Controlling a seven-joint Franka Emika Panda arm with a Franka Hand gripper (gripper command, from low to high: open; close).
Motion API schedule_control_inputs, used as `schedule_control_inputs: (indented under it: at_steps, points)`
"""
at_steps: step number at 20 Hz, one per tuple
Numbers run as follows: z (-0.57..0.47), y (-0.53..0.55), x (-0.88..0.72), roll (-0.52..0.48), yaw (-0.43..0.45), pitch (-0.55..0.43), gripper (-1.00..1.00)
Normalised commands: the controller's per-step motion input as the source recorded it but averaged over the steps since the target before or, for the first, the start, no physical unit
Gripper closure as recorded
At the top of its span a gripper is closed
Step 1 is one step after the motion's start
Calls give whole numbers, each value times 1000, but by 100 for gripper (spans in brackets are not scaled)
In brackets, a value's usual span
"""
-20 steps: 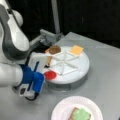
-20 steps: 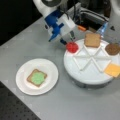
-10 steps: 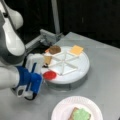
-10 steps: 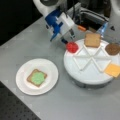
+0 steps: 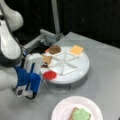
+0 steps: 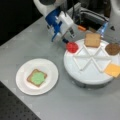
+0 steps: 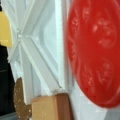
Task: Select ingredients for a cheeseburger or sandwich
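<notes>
Two pieces are already stacked on the plate (image 6: 23, 85): a toast (image 6: 31, 78) with lettuce (image 6: 38, 78) on top — the start of the sandwich. Four more sit in the divided tray (image 6: 82, 76): tomato (image 6: 72, 47), second toast (image 6: 92, 40), patty (image 6: 112, 48) and cheese (image 6: 113, 69).

In both front views the gripper (image 6: 67, 38) is at the tray's edge, right at the tomato; in a front view the tomato (image 5: 49, 75) lies in the compartment at the tray's left rim, just beside the blue-and-white gripper (image 5: 43, 68). The wrist view is filled by the tomato (image 7: 96, 50) close up, with the tray's ribs (image 7: 37, 65) to its left. The jaws stand wide apart, and they do not have hold of the disc.

The tomato looks light, thin and stiff — probably smooth plastic, so likely slippery. Its outer edge, toward the tray rim, seems the place to take hold.

Room is tight inward, where raised ribs wall the compartment. Outward of the rim the table (image 6: 37, 45) is open, and bare table lies between tray and plate.
</notes>
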Motion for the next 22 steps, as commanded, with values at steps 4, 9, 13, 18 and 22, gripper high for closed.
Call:
schedule_control_inputs:
  at_steps: [4,9,13,18,22]
  points:
    - [-117,-224,205,332,-19,-26,-100]
    - [-157,-203,223,279,-3,-25,-100]
    - [-151,-193,227,223,35,-50,-100]
    - [-96,-178,200,200,70,-67,-100]
    - [-55,-133,167,237,68,-90,-100]
